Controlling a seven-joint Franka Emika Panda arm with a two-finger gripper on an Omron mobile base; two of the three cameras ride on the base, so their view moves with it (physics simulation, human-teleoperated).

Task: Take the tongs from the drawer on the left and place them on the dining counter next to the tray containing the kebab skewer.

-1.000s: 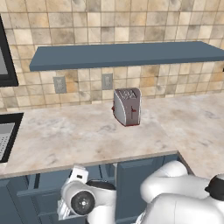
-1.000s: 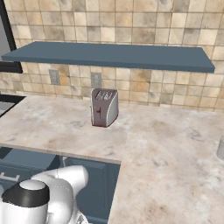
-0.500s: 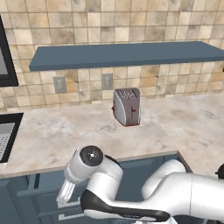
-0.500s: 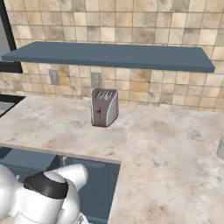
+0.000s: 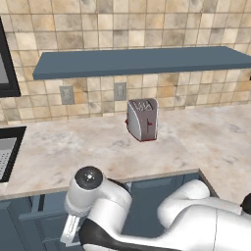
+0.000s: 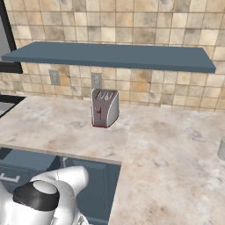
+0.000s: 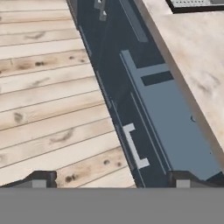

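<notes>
Two dark fingertips of the gripper (image 7: 109,180) stood wide apart, holding nothing, low before the dark blue cabinet fronts. Between them was the silver bar handle (image 7: 134,151) of the drawer (image 7: 173,120) — pulled partly out under the beige counter (image 7: 192,57). A toaster (image 5: 142,119) stood on that counter.

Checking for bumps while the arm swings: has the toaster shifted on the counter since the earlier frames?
No. The toaster sits at the same spot below the wall outlet and the blue shelf in both base views.
</notes>
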